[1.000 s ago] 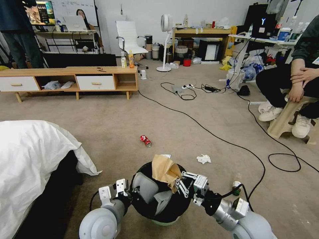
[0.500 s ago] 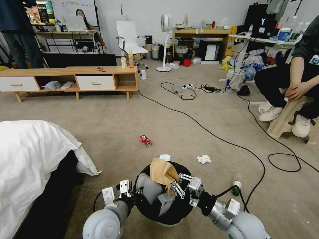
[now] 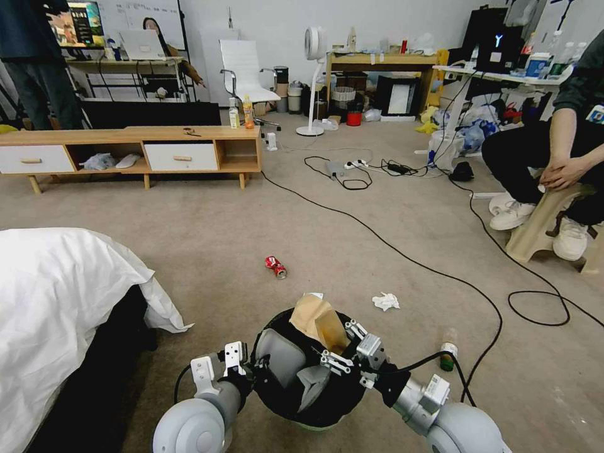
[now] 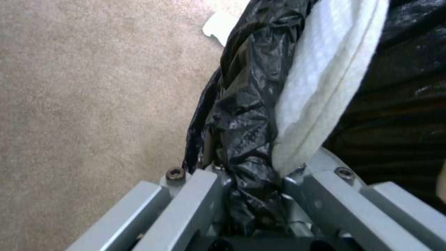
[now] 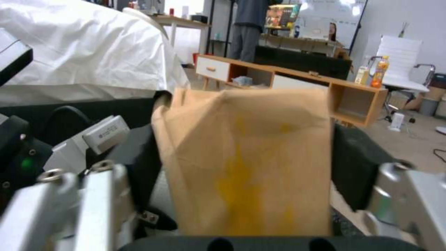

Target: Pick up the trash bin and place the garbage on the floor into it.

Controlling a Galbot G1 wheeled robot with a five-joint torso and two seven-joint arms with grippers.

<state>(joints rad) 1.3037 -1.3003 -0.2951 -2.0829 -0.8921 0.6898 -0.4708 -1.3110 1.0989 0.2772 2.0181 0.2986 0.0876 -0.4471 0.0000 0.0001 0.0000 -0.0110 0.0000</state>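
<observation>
The trash bin (image 3: 296, 402), lined with a black bag, hangs just above the floor (image 3: 207, 251) in front of me. My left gripper (image 3: 251, 366) is shut on its near-left rim; the left wrist view shows its fingers (image 4: 195, 188) clamping liner and white rim (image 4: 325, 87). My right gripper (image 3: 341, 345) is over the bin's right side, open. A brown paper scrap (image 3: 318, 321) stands loose between its spread fingers (image 5: 69, 205) and leans on the far rim. On the carpet lie a crushed red can (image 3: 275, 267), a white tissue (image 3: 385, 301) and a small bottle (image 3: 447, 357).
A bed with a white sheet (image 3: 63, 296) stands close on my left. Black cables (image 3: 409, 258) cross the carpet from the far middle to the right. A low wooden cabinet (image 3: 132, 151) lines the far left. A person sits on a stool (image 3: 541, 233) at the right.
My right gripper has sunk a little toward the bin and opened, letting go of the brown paper, which still stands between its fingers. The left gripper keeps its hold on the rim.
</observation>
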